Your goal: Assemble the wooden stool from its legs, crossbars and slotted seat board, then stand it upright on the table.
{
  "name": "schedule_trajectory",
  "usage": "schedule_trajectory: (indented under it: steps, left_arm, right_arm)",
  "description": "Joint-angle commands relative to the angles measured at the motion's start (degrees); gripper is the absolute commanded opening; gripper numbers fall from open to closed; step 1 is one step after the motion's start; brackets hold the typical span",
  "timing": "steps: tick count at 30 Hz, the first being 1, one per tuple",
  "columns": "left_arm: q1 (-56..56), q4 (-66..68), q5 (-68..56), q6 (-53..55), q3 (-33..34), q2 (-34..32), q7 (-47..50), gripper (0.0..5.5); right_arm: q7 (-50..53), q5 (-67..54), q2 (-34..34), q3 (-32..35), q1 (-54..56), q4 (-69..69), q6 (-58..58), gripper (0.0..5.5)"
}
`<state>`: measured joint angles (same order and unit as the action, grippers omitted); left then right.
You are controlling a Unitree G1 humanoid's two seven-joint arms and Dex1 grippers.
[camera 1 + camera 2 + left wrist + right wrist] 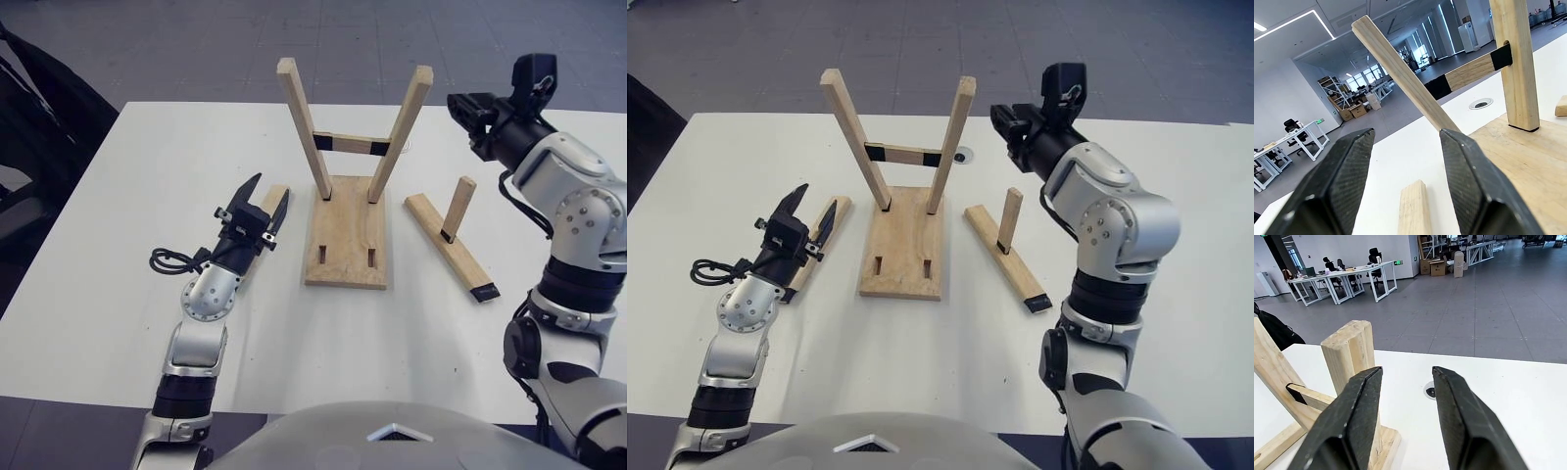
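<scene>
Wooden seat board (345, 230) lies flat mid-worktop (118, 245), with two legs (299, 117) slotted upright and joined by a crossbar (351, 144); a second leg assembly (446, 243) lies just to its right. At the left wrist, the left gripper (1405, 137), jaws released, straddles a loose stick (1413, 210). At the right wrist, the right gripper (1406, 374), jaws spread and empty, hovers beside one upright leg (1347, 352). The timber looks stiff and light; best gripped mid-length.

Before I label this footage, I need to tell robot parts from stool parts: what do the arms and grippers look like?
The left arm and right arm have rounded silver-grey shells with black joints. The left gripper and right gripper are black, each with two tapering fingers with finely textured inner faces. A black cable loops at the left wrist.
</scene>
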<state>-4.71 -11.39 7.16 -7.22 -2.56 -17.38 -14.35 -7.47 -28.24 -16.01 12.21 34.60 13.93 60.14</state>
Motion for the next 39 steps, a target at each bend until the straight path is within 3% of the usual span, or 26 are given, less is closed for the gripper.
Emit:
schedule_trajectory:
  steps: [1,9,17,20,27,39]
  left_arm:
    - [-0.11,-0.07,0.78,0.34,-0.28,0.01,0.41,2.44]
    - [0.02,-0.16,0.72,0.49,-0.17,-0.17,0.04,2.44]
    - [-0.54,-0.36,0.79,0.31,-0.38,-0.08,0.03,2.44]
    - [-0.55,-0.41,0.85,0.38,-0.44,-0.04,0.05,2.44]
    - [-0.99,-0.14,0.74,0.41,-0.24,0.01,0.16,2.44]
    - [-0.85,0.23,0.78,0.54,-0.47,0.05,-0.08,2.44]
  right_arm:
    - [-0.65,1.72,0.18,-2.41,-1.27,-2.33,-1.65,1.92]
    - [-2.52,4.7,-0.52,-4.42,-2.13,-5.41,-5.74,1.92]
    - [0.79,-1.04,2.45,2.27,13.62,1.37,-8.56,1.92]
    - [-0.51,1.76,0.82,-0.43,6.95,-1.62,-9.57,1.92]
    - [-8.66,12.37,-6.45,-12.06,-21.5,-14.09,-16.46,1.92]
    - [-3.74,4.77,-2.35,-4.0,-4.84,-4.81,-7.8,1.92]
